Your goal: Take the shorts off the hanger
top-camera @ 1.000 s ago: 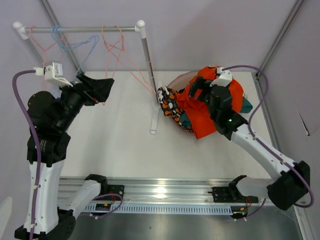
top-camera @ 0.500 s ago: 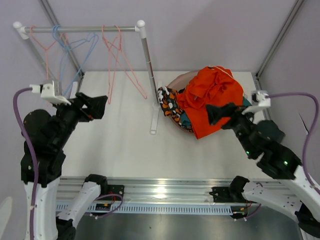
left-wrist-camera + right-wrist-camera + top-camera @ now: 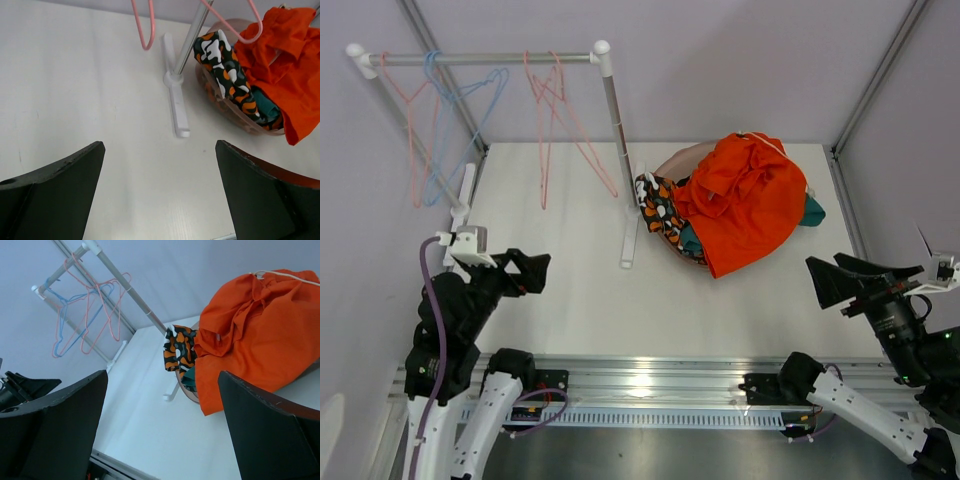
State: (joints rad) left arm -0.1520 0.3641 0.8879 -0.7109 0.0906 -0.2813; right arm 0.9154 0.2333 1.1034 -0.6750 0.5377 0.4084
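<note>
Since both sets of jaws are spread wide with nothing between them, no cloth can fall from them now. The left gripper (image 3: 528,272) hangs high near the front of the table (image 3: 560,300). The right gripper (image 3: 835,281) hangs high at the front right corner. Both are well apart from the shorts.

The shorts lie in a heap in a pink basket (image 3: 672,162) at the back right. The orange shorts (image 3: 745,200) are on top, the patterned shorts (image 3: 658,208) hang over the left rim, and a bit of the teal shorts (image 3: 691,240) peeks out below. I see no black or light blue pair; they may be hidden under the heap. The hangers (image 3: 558,110) on the rail (image 3: 490,58) are all bare, so the job looks done.

The orange shorts spill over the front rim onto the table. A bump from the right arm could drag the heap out. If the left arm lifts up and back, it could catch a hanger or knock the thin post (image 3: 616,140).

There is wide open table between the grippers and the rack foot (image 3: 629,240). The right arm has less room, near the table's right edge and the frame pole (image 3: 880,75).
</note>
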